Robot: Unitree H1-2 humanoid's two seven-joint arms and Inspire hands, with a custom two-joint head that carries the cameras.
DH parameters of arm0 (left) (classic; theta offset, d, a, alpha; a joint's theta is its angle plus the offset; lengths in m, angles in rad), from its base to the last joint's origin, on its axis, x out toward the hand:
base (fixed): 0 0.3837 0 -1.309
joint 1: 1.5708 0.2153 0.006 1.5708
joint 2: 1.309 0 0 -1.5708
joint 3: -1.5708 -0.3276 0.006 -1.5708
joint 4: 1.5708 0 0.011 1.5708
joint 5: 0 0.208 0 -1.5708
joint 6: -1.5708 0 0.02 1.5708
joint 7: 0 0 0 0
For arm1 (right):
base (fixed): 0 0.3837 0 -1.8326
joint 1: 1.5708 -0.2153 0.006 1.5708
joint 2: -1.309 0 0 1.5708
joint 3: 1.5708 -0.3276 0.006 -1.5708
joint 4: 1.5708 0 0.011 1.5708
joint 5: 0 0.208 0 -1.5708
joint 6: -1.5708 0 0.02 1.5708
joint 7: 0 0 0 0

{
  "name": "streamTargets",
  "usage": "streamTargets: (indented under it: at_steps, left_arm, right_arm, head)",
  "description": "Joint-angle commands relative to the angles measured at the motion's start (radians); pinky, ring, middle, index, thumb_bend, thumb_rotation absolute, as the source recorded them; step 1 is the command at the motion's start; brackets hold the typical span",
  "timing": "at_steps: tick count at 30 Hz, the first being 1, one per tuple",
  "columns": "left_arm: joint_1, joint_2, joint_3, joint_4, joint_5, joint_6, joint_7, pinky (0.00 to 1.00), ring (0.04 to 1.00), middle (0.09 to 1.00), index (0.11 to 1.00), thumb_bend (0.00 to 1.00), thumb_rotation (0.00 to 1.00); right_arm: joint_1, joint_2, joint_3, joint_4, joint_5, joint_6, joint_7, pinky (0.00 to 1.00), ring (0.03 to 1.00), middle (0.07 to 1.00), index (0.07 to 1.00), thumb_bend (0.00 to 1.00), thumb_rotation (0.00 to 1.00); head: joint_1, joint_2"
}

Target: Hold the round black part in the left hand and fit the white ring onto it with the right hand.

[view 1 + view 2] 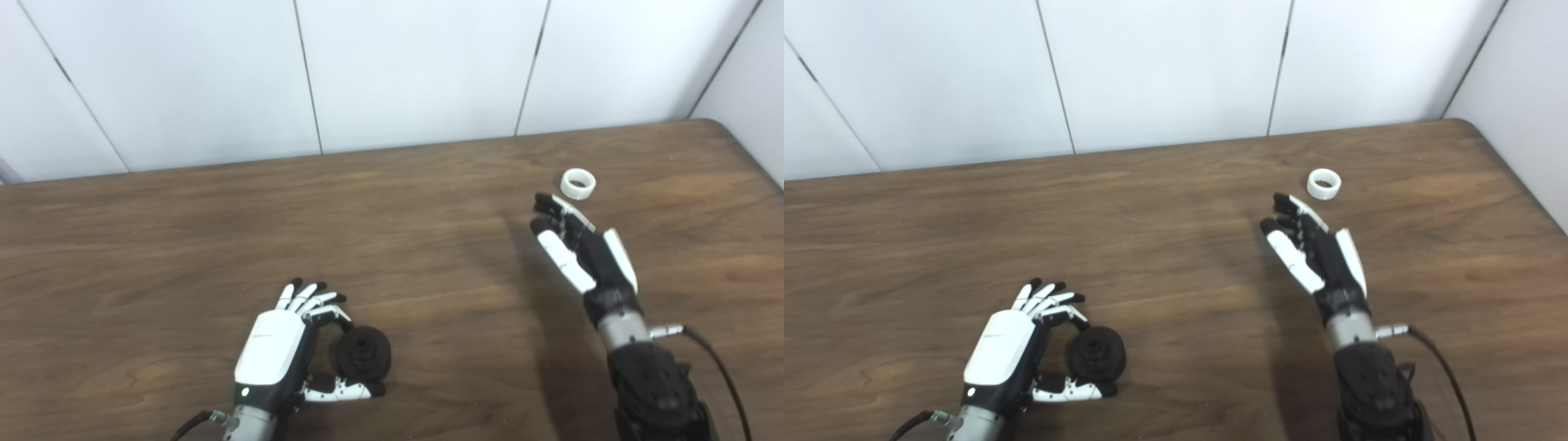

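Observation:
The round black part lies on the wooden table near the front, between the fingers and thumb of my left hand. That hand grips the part between index finger and thumb, its other fingers extended. The white ring lies flat on the table at the far right. My right hand hovers open just short of the ring, fingertips pointing toward it, a small gap between them and the ring.
The table's right edge runs well to the right of the ring, with its rounded back corner beyond. A white panelled wall stands along the back edge. A cable trails from my right wrist.

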Motion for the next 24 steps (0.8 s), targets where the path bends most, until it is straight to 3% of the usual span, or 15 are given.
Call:
streamTargets:
  at_steps: [1, 4, 10, 15, 24]
  left_arm:
    - [0.000, 0.014, -0.004, 0.011, 0.016, -0.014, -0.010, 1.00, 0.906, 0.797, 0.485, 0.52, 0.05]
    - [-0.001, 0.023, 0.006, 0.020, 0.014, -0.025, 0.005, 1.00, 0.902, 0.794, 0.485, 0.52, 0.05]
    - [0.000, 0.041, 0.037, 0.034, -0.015, -0.064, 0.020, 1.00, 0.906, 0.790, 0.485, 0.52, 0.05]
    - [0.000, 0.051, 0.058, 0.046, -0.019, -0.091, 0.024, 1.00, 0.897, 0.787, 0.485, 0.52, 0.05]
    - [0.010, 0.060, 0.079, 0.045, -0.023, -0.106, 0.014, 1.00, 0.899, 0.786, 0.485, 0.52, 0.06]
  right_arm:
    - [-0.055, -0.035, 0.005, -0.045, -0.078, 0.002, -0.013, 0.77, 0.808, 0.809, 0.762, 0.71, 0.46]
    - [-0.097, -0.066, 0.010, -0.040, -0.168, 0.015, -0.020, 0.82, 0.841, 0.817, 0.729, 0.77, 0.35]
    - [-0.186, -0.132, 0.018, 0.009, -0.321, 0.042, 0.007, 0.85, 0.880, 0.845, 0.696, 0.81, 0.29]
    - [-0.271, -0.198, -0.008, 0.112, -0.334, 0.024, 0.007, 0.88, 0.907, 0.860, 0.688, 0.84, 0.24]
    - [-0.389, -0.292, -0.018, 0.292, -0.363, 0.044, 0.069, 0.94, 0.943, 0.899, 0.701, 0.81, 0.26]
  head:
    - [0.001, 0.000]
    - [-0.052, -0.002]
    - [-0.129, -0.012]
    - [-0.174, -0.018]
    - [-0.199, -0.024]
